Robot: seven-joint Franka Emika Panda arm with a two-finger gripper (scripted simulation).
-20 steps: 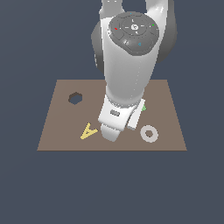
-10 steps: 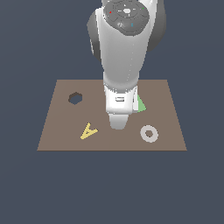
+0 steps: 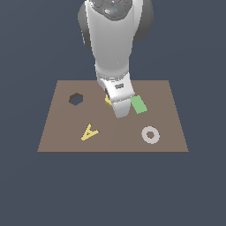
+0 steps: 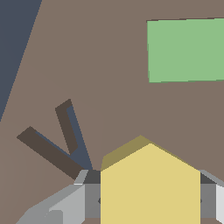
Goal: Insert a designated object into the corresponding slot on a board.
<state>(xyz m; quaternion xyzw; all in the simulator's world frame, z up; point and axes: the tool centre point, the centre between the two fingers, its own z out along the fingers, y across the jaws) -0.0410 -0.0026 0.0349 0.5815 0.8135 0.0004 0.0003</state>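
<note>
Wrist view | pincer [image 4: 148,203] clenched on yellow hexagon [image 4: 150,186] | over board [image 4: 109,65]

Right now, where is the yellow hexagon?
The yellow hexagon sits between the gripper fingers near the board centre, beside the green rectangle, right of the hexagon slot in the exterior view.

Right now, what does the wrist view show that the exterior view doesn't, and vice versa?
Wrist view only: the yellow hexagon block seen large between the gripper fingers, and a dark V-shaped cutout in the board.

Exterior view only: the hexagon slot, the yellow letter A piece, the grey ring, the arm itself, and the whole board outline.

Both: the board, the green rectangle and the hexagon block, though in the exterior view only a yellow sliver shows beside the gripper.
</note>
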